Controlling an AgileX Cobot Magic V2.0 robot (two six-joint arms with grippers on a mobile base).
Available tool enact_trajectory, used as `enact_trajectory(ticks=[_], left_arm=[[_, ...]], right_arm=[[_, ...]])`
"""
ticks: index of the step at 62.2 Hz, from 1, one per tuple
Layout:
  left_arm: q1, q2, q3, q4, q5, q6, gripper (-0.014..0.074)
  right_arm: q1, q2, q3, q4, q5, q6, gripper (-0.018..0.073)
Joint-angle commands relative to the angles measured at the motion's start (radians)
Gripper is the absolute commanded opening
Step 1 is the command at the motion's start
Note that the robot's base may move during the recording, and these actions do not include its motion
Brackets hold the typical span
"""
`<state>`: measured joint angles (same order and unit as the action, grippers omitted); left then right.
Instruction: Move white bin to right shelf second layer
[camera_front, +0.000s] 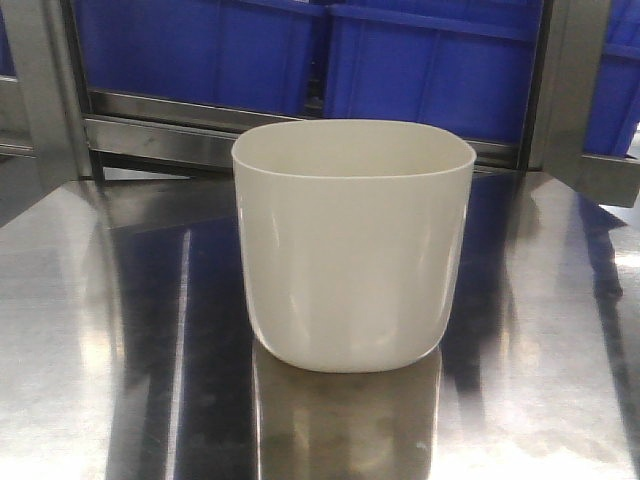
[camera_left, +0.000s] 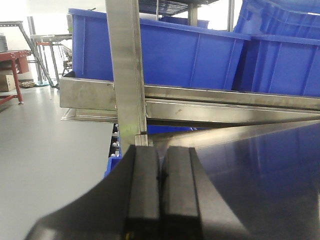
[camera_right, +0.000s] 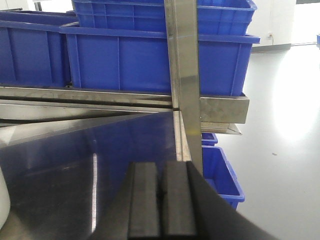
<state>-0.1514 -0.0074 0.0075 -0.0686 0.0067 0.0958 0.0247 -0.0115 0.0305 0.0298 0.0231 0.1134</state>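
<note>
Right gripper (camera_right: 160, 172), closed, hangs right of the white bin (camera_right: 3, 200), apart.

Matte black left tool (camera_left: 160, 157), right tool (camera_right: 161, 172)

Front view: blue crates (camera_front: 430, 60) run off the top edge, and the white bin (camera_front: 352, 245) covers the middle of the rack rail (camera_front: 160, 135) behind it; its inner floor is out of sight. Right wrist view, lower left: only a sliver of bin. Wrist views crop the left gripper (camera_left: 161, 155) and right gripper (camera_right: 161, 167) at the bottom edge.
</note>
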Motion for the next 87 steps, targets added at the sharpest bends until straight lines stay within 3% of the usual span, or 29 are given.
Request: enact_trajectory(ticks=[1,87], left_arm=[[-0.002,-0.013,0.033,-0.005,-0.087,-0.007,0.0085],[-0.002,-0.013,0.033,-0.005,-0.087,-0.007,0.0085]], right_arm=[[-0.004,-0.019,-0.017,-0.004,-0.093,-0.006,0.0048],[-0.006,-0.019,-0.017,-0.004,-0.102,-0.006,0.0048]])
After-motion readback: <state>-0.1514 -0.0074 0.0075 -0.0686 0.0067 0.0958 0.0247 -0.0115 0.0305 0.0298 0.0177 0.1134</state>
